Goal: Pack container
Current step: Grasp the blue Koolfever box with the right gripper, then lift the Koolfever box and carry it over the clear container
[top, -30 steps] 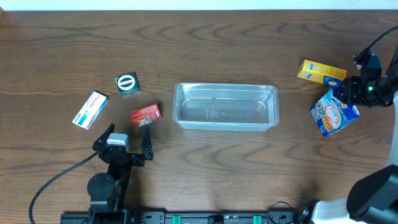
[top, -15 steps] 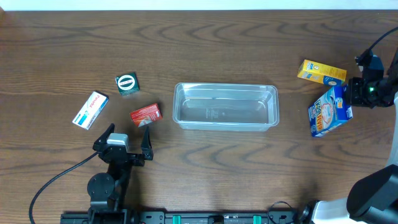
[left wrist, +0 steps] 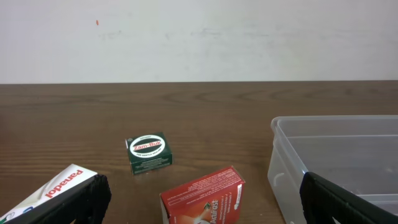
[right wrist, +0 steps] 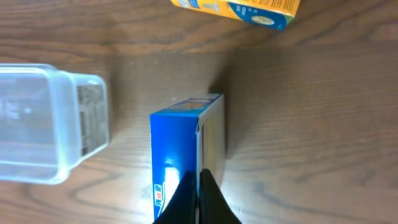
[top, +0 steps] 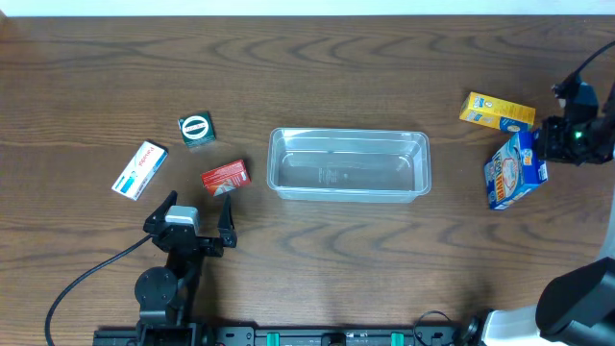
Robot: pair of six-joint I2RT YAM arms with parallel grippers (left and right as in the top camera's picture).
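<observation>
The left gripper (top: 192, 219) sits with its fingers spread and holding nothing, just below the red box (top: 225, 177), where it was a second ago. In the middle of the table the container (top: 348, 134) lies empty. On the right, the right gripper (top: 546, 146) pinches the blue box (top: 509, 173), which lay flat a second ago and now stands tipped on edge. The first item looks picked and ready to be carried to the container.
</observation>
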